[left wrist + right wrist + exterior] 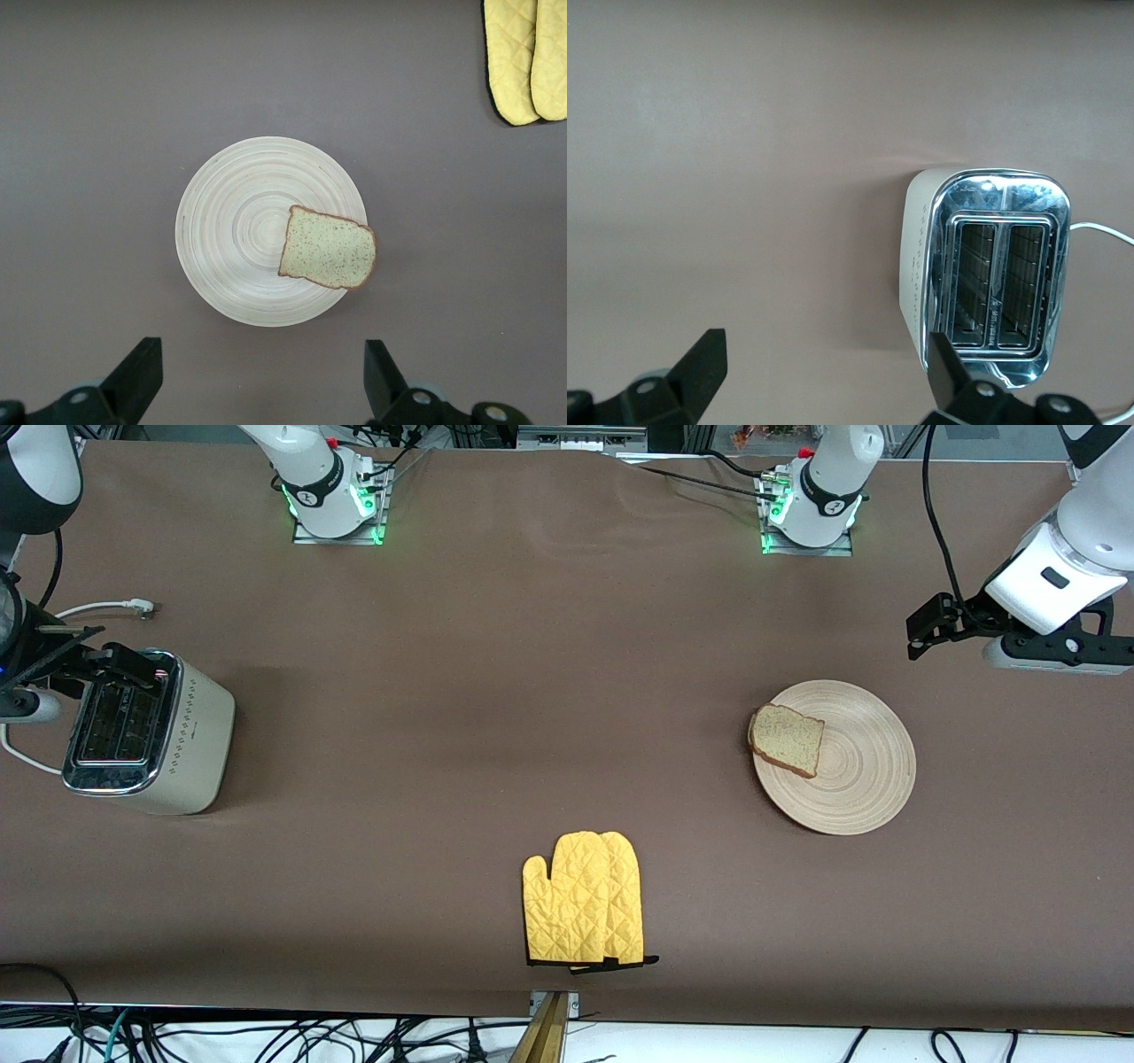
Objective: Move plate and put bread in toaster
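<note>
Brown table [567, 646]: nothing started. Speckled tan bread slice [787, 740] on pale round ringed plate [864, 779]; cream chrome-topped toaster [146, 731] well apart. Left gripper [261, 381], right gripper [824, 381] spread, empty. Next: grasp plate rim.

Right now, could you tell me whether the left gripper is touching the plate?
Apart. The left wrist view shows the open left gripper with bare tablecloth between its fingertips and the plate.

Robot lab: bolted arm bases [332, 509] (cables [266, 1036] everywhere).

Wide bench under matte brown cloth [549, 691]; tangled black cables [266, 1036] along white strip at bench's camera-side edge.
</note>
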Robot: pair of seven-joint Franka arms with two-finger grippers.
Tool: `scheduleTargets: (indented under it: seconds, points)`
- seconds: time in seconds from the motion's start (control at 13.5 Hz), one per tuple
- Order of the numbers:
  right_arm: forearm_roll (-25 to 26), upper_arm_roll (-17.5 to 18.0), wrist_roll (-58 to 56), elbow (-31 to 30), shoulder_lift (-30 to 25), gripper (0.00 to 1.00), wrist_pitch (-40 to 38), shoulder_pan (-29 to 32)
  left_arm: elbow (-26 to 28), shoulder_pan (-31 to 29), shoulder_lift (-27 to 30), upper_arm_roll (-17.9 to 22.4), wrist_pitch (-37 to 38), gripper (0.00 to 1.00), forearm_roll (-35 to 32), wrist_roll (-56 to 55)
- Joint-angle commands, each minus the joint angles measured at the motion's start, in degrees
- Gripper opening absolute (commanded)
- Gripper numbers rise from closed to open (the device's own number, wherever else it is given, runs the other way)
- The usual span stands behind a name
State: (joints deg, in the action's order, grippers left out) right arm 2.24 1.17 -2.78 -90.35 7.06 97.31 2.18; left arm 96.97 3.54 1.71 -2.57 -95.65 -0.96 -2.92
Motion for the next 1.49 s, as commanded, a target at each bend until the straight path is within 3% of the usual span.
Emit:
scheduleTargets:
  seconds: [0.0,1.41]
  points:
    - [0.74,0.50,0.23,1.23,0.50,1.00,-0.36,0.36,-1.52,-2.03,-0.57,-2.43,0.55,1.00,0.52,0.81]
    - [0.74,0.50,0.05,1.23,0.58,1.00,-0.27,0.45,-1.61,-2.39,-0.92,-2.44,1.08,1.00,0.78,1.42]
